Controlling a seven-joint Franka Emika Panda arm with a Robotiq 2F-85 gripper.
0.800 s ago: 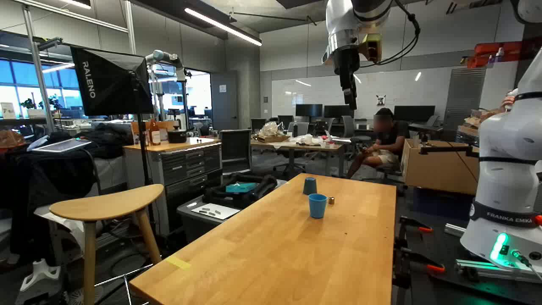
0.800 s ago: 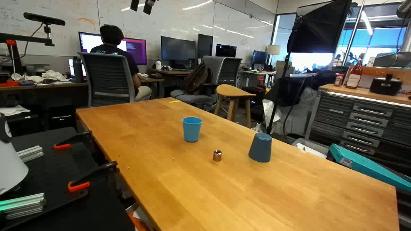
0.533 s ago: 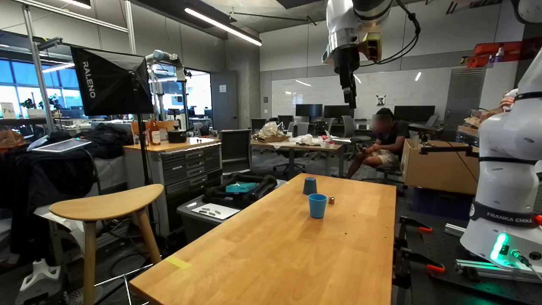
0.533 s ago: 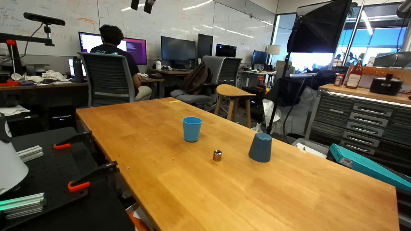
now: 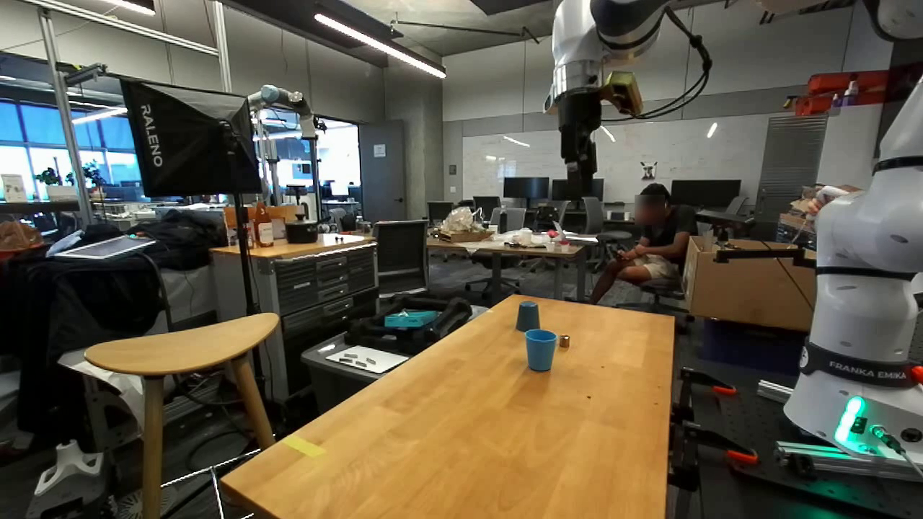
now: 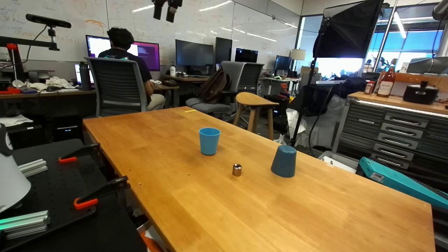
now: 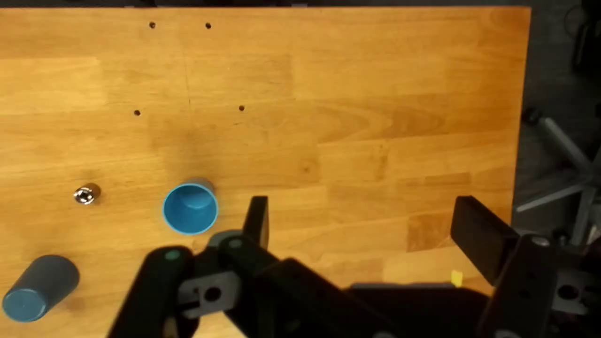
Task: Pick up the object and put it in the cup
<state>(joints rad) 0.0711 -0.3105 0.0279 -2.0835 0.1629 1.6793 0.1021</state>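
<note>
Object (image 7: 86, 194) left of upright cup (image 7: 190, 209) in wrist view

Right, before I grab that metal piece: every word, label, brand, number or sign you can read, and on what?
"RALENO": on the black softbox.
"FRANKA EMIKA": on the arm's base.
Too small or blurred to read: whiteboard writing, bottle label, teal box's label, door sheet.
No text shows on the blue cup or metal piece.

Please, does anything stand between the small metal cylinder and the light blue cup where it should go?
Nothing visible does: wooden tabletop separates the small metal cylinder from the upright light blue cup. The upside-down dark blue cup stands off that path.
</note>
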